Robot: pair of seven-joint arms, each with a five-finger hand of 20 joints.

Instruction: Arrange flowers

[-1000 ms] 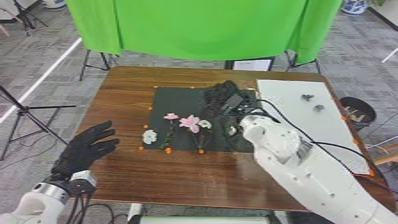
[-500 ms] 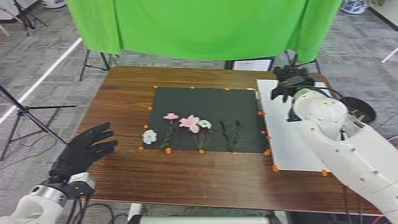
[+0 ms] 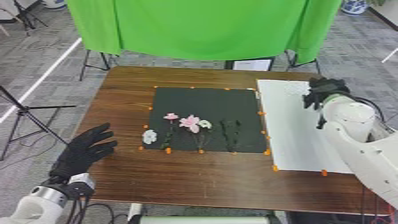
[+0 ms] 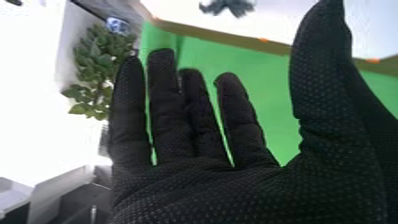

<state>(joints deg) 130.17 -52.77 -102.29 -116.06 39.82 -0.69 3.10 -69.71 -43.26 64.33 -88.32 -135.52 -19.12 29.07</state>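
In the head view my right hand (image 3: 327, 89) is over the right edge of the white board (image 3: 298, 130). In the right wrist view my right hand (image 4: 195, 185) is open, fingers straight and thumb apart, holding nothing; a small grey piece (image 4: 227, 6) lies on white beyond it. My left hand (image 3: 82, 152) is held open above the table's left edge. On the dark mat (image 3: 209, 100) lie a pink flower (image 3: 190, 123), a smaller pink flower (image 3: 171, 116), a white flower (image 3: 205, 124) and green stems (image 3: 231, 135). Another white flower (image 3: 149, 136) lies at the mat's left edge.
Orange markers (image 3: 275, 168) line the mat and board. The brown table (image 3: 178, 175) extends around them. A green cloth (image 3: 204, 30) hangs behind the far edge, and a framed sheet (image 3: 252, 64) stands there.
My right hand has moved from the dark mat's upper right across the white board to its right edge. The green stems it covered are uncovered. My left hand is nearly still.
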